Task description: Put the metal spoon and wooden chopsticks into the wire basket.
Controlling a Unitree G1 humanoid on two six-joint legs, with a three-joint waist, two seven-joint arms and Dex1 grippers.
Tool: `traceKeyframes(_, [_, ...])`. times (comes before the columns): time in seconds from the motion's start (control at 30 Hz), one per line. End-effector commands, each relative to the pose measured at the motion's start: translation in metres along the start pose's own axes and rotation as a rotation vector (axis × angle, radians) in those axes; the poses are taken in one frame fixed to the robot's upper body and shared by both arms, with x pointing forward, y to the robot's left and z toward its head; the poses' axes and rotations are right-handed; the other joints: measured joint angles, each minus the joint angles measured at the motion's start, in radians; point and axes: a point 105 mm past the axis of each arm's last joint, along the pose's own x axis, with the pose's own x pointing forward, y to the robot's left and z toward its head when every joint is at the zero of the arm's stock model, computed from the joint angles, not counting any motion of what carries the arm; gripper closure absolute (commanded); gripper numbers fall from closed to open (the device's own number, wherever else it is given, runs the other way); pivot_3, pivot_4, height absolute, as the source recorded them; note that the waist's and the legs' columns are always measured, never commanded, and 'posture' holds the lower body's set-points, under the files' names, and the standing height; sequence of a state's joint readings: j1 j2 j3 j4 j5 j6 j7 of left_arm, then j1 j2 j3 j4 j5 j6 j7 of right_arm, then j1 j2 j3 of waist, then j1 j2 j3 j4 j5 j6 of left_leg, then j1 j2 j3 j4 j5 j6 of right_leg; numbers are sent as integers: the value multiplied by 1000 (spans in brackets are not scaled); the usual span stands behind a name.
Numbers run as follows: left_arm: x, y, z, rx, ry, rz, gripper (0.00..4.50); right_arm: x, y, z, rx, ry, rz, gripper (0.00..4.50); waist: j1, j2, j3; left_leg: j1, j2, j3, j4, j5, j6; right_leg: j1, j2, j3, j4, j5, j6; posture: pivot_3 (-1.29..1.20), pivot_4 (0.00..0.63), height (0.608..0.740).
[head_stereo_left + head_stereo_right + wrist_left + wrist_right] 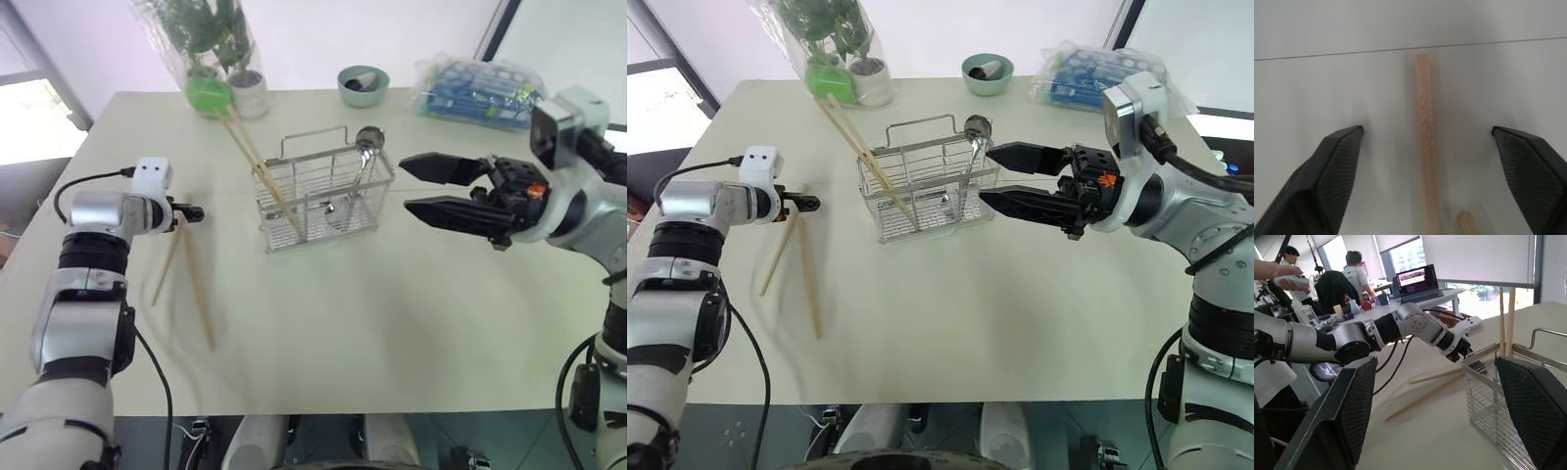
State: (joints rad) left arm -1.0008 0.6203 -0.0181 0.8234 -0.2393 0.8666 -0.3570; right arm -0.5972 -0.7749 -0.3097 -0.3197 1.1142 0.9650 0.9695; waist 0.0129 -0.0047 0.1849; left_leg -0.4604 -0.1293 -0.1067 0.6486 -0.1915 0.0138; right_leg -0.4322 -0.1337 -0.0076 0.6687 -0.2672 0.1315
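The wire basket stands mid-table. Two wooden chopsticks lean in it, sticking out toward the back left. The metal spoon stands in its right corner, bowl up. Two more wooden chopsticks lie on the table at the left. My left gripper is low over their far ends. In the left wrist view it is open, with one chopstick lying between its fingers, untouched. My right gripper hovers open and empty just right of the basket, pointing left.
At the back of the table are wrapped plants with a green pot, a green bowl and a blue plastic-wrapped pack. The right wrist view shows people at desks beyond the table.
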Motion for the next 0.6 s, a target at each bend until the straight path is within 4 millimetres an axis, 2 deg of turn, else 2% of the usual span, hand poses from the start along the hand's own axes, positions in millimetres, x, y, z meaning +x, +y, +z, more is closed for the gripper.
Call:
traceKeyframes(0.03, [3,6,-1,-6,3,22,1895,-3,6,11,-53,-17,-4,523,-1,0,0,0,0,0,0,0,0,0,0,0,0,0,0,0,150,684])
traceKeyframes(0.2, [2,7,4,-17,-19,29,4421,-4,4,13,-46,-24,-24,523,-3,0,0,0,0,0,0,0,0,0,0,0,0,1,1,0,150,684])
traceKeyframes(0.3, [-2,14,16,-25,-75,67,4421,-4,2,11,-39,-23,-28,523,-3,0,0,0,0,0,0,0,1,0,0,0,0,1,1,0,150,684])
traceKeyframes(0.4, [-14,29,40,-7,-207,148,4421,-4,2,14,-33,-30,-21,523,-3,-1,1,-1,0,0,0,0,1,-1,0,0,0,1,2,0,150,684])
traceKeyframes(0.5, [-25,44,57,-31,-316,222,4421,-5,1,15,-28,-36,-23,523,-3,-2,1,-1,0,0,0,1,1,-1,0,0,0,1,2,0,150,684])
traceKeyframes(0.53, [-40,51,80,-65,-459,253,4421,-5,0,15,-26,-35,-29,523,-3,-2,1,-1,0,0,0,1,1,-2,0,0,0,1,2,0,150,684])
traceKeyframes(0.6, [-67,58,111,-160,-672,271,4421,-5,-1,15,-22,-34,-37,523,-2,-4,2,-2,0,0,0,1,1,-2,1,0,0,1,2,0,150,684])
